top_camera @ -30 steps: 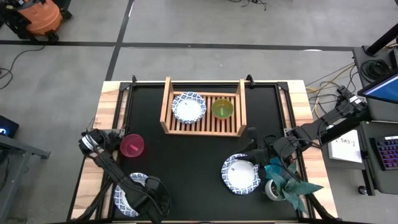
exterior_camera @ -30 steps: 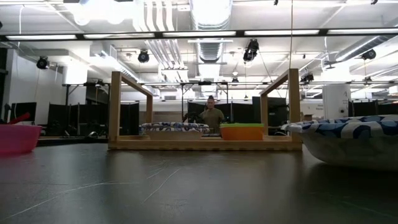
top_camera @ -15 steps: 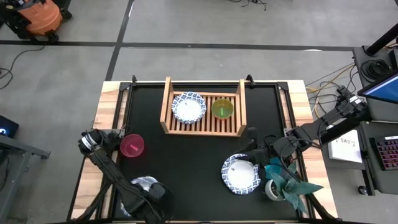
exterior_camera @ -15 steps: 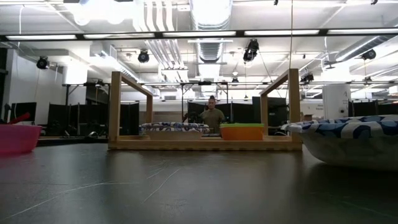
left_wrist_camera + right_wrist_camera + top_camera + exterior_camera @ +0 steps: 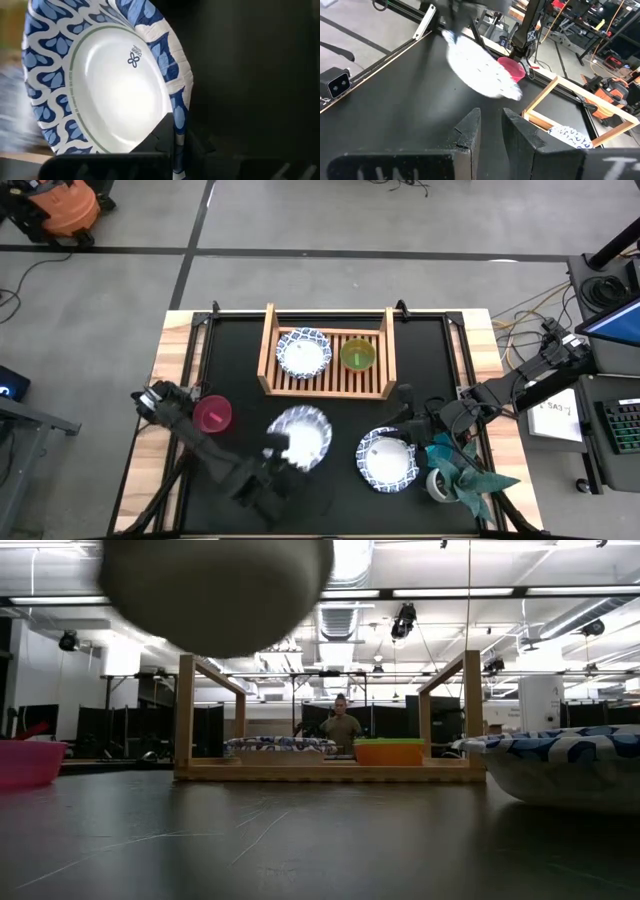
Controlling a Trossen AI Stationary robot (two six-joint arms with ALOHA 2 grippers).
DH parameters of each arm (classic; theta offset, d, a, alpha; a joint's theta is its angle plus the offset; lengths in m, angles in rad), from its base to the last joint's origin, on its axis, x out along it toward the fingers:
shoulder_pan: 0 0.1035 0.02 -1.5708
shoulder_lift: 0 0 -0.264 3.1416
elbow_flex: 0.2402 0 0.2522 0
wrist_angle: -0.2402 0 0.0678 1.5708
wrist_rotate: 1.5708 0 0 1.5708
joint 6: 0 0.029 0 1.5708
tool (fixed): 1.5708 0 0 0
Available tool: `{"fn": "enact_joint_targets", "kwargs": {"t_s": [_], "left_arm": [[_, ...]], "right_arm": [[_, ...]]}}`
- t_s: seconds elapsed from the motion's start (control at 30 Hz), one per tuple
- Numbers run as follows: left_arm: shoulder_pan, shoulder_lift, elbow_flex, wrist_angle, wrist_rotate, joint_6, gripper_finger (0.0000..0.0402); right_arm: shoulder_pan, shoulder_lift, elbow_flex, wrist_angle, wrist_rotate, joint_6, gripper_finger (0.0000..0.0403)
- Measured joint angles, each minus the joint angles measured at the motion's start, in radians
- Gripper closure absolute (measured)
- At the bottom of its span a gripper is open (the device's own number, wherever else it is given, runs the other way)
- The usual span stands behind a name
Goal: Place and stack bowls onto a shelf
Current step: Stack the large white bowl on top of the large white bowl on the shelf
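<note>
My left gripper (image 5: 277,456) is shut on a white bowl with a blue-patterned rim (image 5: 300,436) and holds it over the table's middle, near side. The low view shows that bowl's underside (image 5: 215,585) high above the tabletop. The wooden shelf (image 5: 325,391) stands at the far middle, with another blue-rimmed bowl (image 5: 303,352) and a green bowl (image 5: 358,355) on its slats. A pink bowl (image 5: 212,414) sits at the left and a third blue-rimmed bowl (image 5: 387,460) at the near right. My right gripper (image 5: 491,125) waits beside that bowl, its fingers slightly apart and holding nothing. My left gripper holds the bowl by its patterned rim (image 5: 180,117), on the bowl's near-left side. One finger (image 5: 159,142) lies inside the bowl; the other is hidden behind the rim. The fingers come from the table's near left. The bowl is lifted clear, its opening facing up.
A potted plant with spiky teal leaves (image 5: 455,475) stands at the near right corner, close to my right arm. Bare black tabletop (image 5: 330,415) lies between the held bowl and the shelf. A person stands in the room far behind the shelf (image 5: 341,725).
My left gripper has shut on the blue-rimmed bowl at the near left corner. It has lifted the bowl clear and swung it toward the right and far side, to the table's middle.
</note>
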Motion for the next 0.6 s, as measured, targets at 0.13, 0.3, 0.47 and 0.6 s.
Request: {"fn": "enact_joint_targets", "kwargs": {"t_s": [0.13,0.3,0.47,0.6], "left_arm": [[0.121,0.0,-0.028,-0.055,-0.102,0.227,0.0402],[0.305,-0.003,-0.075,-0.062,-0.156,0.408,0.0401],[0.497,-0.004,-0.129,0.015,-0.157,0.539,0.0401],[0.634,-0.005,-0.155,0.105,-0.081,0.63,0.0401]], "right_arm": [[0.0,0.0,0.0,0.0,0.0,0.003,0.0335],[0.0,0.0,0.0,0.0,0.0,0.003,0.0335],[0.0,0.0,0.0,0.0,0.0,0.003,0.0335],[0.0,0.0,0.0,-0.002,0.0,0.012,0.0335]]}}
